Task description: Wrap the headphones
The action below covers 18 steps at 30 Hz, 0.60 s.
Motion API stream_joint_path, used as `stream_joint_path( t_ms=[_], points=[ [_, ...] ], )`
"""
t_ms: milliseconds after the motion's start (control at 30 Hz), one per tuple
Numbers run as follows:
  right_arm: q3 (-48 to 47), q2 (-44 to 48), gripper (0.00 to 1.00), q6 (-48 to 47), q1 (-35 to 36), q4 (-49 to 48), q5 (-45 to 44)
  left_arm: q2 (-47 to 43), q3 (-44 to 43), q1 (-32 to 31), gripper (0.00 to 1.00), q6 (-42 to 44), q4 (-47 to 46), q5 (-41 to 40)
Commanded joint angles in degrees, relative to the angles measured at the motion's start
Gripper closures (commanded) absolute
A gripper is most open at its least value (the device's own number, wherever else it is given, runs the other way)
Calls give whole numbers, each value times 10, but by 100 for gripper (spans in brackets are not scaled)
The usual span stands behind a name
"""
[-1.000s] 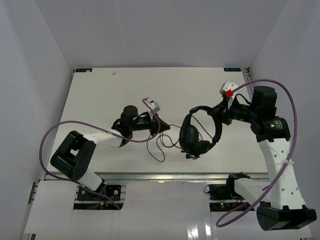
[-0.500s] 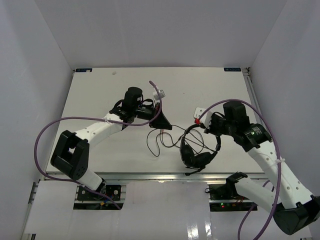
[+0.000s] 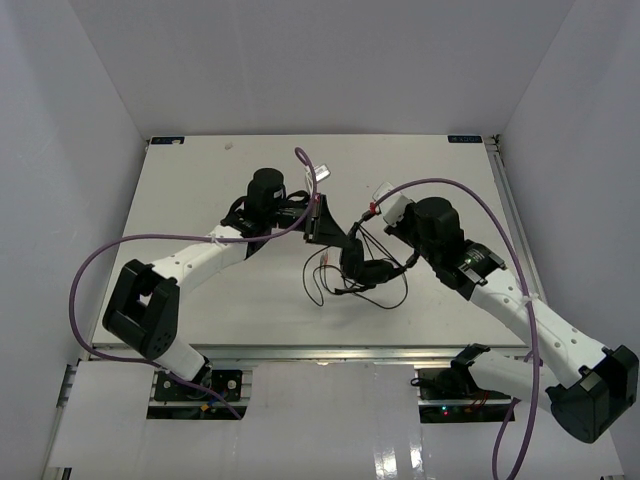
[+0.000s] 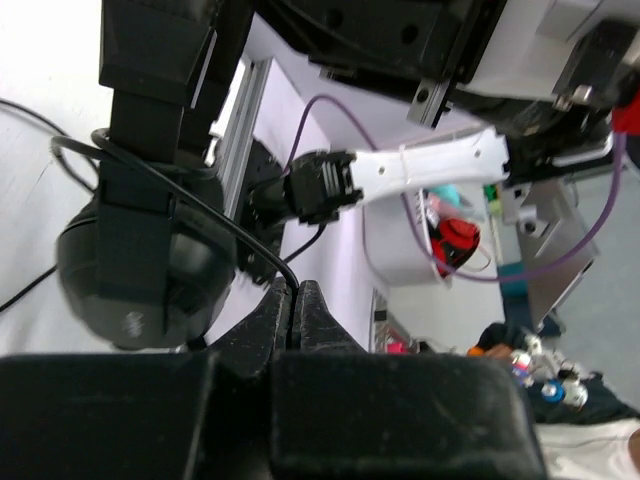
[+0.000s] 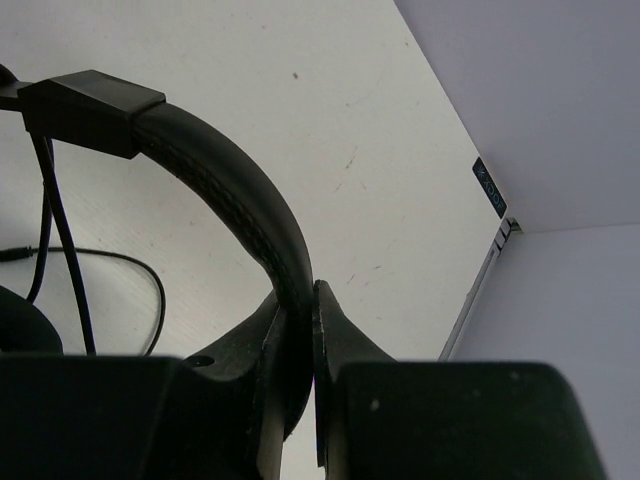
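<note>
The black headphones (image 3: 362, 270) hang near the table's middle, with their thin cord (image 3: 320, 285) looped on the table below left. My left gripper (image 3: 335, 232) is just left of them, shut on the cord. In the left wrist view the cord (image 4: 240, 235) runs from an earcup (image 4: 130, 275) into the shut gripper (image 4: 295, 300). My right gripper (image 3: 392, 262) is shut on the headband. In the right wrist view the padded headband (image 5: 220, 190) arches up out of the shut gripper (image 5: 310, 310), with the cord (image 5: 60, 230) at the left. The reddish plugs do not show clearly.
The white table (image 3: 200, 190) is ringed by pale walls, with a metal rail along its near edge (image 3: 300, 352). Purple arm cables (image 3: 85, 275) (image 3: 470, 190) loop by the left arm and over the right arm. The two wrists are close together at mid-table.
My right arm has lowered the headphones near the table's middle. My left gripper has moved right and slightly away from me with the cord, so both now meet.
</note>
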State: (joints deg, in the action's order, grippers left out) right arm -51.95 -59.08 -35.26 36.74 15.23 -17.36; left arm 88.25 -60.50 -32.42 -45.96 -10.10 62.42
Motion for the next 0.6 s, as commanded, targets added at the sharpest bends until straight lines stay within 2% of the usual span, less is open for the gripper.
stream_joint_path(
  t_ms=[0,167,333,433,567],
  points=[
    [-14,-13,92,79,-6,-84,-91,8,-37,-22,100,-169,-105,-12],
    [-24,-31,92,131,-5,-94,-102,24,-46,-35,100,-268,-164,-84],
    [-49,-62,92,195,-6,-119,-145,15,-72,-66,98,-284,-116,-193],
    [-80,-87,92,228,-11,-104,-145,16,-100,-96,94,-268,-74,-252],
    [-123,-110,92,288,-49,-69,-95,21,-123,-127,81,-238,-18,-296]
  ],
)
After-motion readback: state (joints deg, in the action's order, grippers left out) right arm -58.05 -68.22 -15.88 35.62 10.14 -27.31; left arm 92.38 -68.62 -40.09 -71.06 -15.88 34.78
